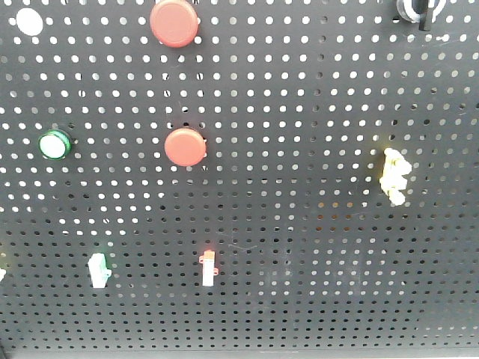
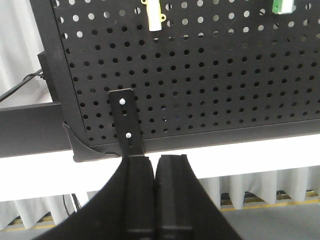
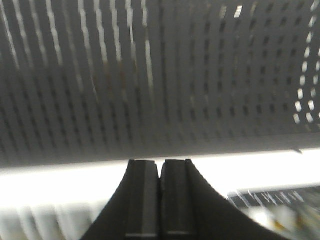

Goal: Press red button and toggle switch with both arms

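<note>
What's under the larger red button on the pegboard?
The smaller red button sits below the larger red button, slightly right; further down, a small red-and-white switch. The pegboard hides anything behind them.

black pegboard (image 1: pixel 299 112) w/ hole grid; red button (image 1: pixel 174 22); green btn (image 1: pixel 55 143); yellow fitting (image 1: pixel 394 176).

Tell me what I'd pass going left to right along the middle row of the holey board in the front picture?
green round button → smaller red button → pale yellow fitting
</note>
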{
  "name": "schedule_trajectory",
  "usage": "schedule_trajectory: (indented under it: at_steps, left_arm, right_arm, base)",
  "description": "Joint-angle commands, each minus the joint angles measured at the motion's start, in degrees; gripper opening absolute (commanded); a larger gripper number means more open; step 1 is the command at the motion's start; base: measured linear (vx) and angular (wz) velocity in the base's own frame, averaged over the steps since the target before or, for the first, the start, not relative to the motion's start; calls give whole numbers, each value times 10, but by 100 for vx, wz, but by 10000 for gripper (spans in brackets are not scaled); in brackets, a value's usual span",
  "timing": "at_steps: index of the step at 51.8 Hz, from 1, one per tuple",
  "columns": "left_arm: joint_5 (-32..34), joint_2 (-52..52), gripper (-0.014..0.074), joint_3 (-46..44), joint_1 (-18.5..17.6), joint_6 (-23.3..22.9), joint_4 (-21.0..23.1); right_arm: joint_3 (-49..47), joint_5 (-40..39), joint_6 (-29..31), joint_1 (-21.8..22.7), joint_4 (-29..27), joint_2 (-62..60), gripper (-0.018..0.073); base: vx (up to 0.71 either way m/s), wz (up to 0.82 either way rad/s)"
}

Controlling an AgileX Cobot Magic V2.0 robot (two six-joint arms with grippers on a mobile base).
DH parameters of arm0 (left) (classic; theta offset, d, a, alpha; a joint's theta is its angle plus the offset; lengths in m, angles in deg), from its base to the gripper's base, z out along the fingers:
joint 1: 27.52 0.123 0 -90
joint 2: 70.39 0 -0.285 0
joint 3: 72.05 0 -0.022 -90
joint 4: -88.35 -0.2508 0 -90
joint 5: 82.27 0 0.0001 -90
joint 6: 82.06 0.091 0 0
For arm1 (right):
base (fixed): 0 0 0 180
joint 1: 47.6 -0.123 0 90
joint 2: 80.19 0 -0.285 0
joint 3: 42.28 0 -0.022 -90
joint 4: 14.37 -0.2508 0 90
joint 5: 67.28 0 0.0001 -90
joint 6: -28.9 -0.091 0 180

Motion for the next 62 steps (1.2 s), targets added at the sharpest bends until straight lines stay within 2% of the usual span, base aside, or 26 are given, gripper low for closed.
schedule_trajectory:
  at_steps: [1, 9, 20, 24, 27, 31, 35, 40, 44, 48, 52, 62]
  left_arm:
    - [79, -9, 1, 13, 0, -5, 8]
    - [196, -9, 1, 11, 0, -60, 62]
    - [299, -9, 1, 11, 0, -64, 66]
    - [321, -9, 1, 11, 0, -65, 66]
    - [324, -9, 1, 9, -1, -66, 66]
    - [287, -9, 1, -17, -1, -92, 66]
    - [213, -8, 1, -64, -1, -107, 66]
    - [96, 14, 1, -143, -1, -84, 42]
    - [35, 60, 1, -217, -1, -54, 24]
    - [-12, 117, 1, -295, -1, -32, 22]
    - [-41, 186, 1, -366, -1, -28, 28]
    - [-83, 327, 1, -529, -1, -28, 110]
  right_arm:
    - [7, -146, -9, 4, -45, -10, -3]
    - [6, -247, -8, 4, -67, -10, -3]
    - [6, -328, -8, 4, -67, -10, -3]
    - [5, -361, -17, 4, -66, -10, -3]
    - [1, -355, -18, 4, -64, -10, -3]
    - [-21, -281, -16, 4, -42, -10, -3]
    - [-71, -157, -16, 4, 22, -9, -3]
    - [-148, -2, -15, 4, 88, 13, -3]
    - [-208, 70, -14, 4, 112, 55, -3]
    - [-257, 101, -14, 4, 111, 103, -3]
    - [-307, 116, -14, 4, 91, 156, -3]
    - [-403, 135, -7, 4, 17, 268, -3]
  base:
    - [0, 0]
    - [0, 0]
    - [0, 0]
    - [0, 0]
    - [0, 0]
    - [0, 0]
    - [0, 0]
    - [0, 0]
    - [0, 0]
    - [0, 0]
    - [0, 0]
    - [0, 0]
